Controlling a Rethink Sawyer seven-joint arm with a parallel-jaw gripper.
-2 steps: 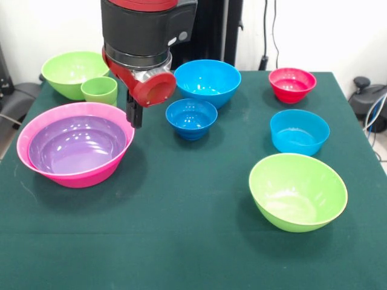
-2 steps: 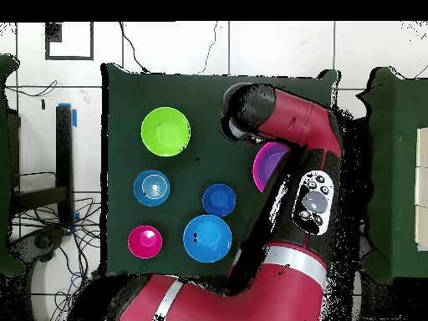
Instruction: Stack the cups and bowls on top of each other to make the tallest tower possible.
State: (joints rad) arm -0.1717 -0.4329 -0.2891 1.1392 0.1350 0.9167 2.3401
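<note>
Even, bright, diffuse light from above. Soft, short shadows lie beneath each bowl on the dark green desk (image 1: 181, 241). White glare streaks mark the glossy purple bowl (image 1: 77, 145) and the near lime green bowl (image 1: 297, 190). Front view is in focus throughout; overhead colours appear strongly saturated.

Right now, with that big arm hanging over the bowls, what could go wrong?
The gripper hangs just off the right rim of the pink bowl, which already holds the purple bowl. Coming down carelessly, it might clip that rim and tip or push both.

The small green cup stands close beside the arm, against the green bowl; a sideways swing could knock it over.

The bowls look glossy, so one might slip when gripped.
</note>
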